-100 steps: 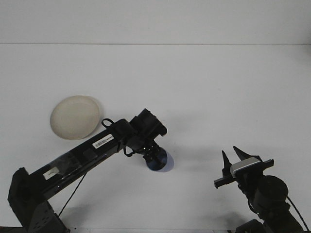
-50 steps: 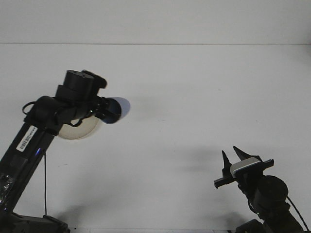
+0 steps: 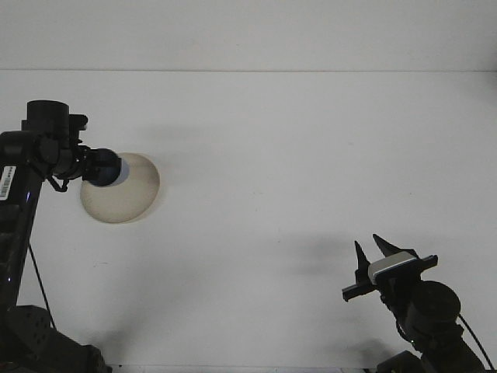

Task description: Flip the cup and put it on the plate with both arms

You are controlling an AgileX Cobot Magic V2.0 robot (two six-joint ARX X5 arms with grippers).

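Since earlier frames left arm swings from frame centre to upper left, carrying blue cup (image 3: 103,169) along. Cup now over left edge of plate (image 3: 124,191), at end of left jaws (image 3: 92,167), which are closed on it. Right jaws (image 3: 371,256), lower right, spread open, hold nothing, unmoved.

Step in hand: placing. Whether cup rests on plate, cannot tell. Next move probably: lower cup to plate, open jaws, retreat clear of rim.

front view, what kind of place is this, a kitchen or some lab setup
Most likely a robot test bench, not a kitchen: a bare white tabletop against a plain wall, two black robot arms, and only a beige plate and a dark blue cup held in the left gripper. The right gripper sits idle.
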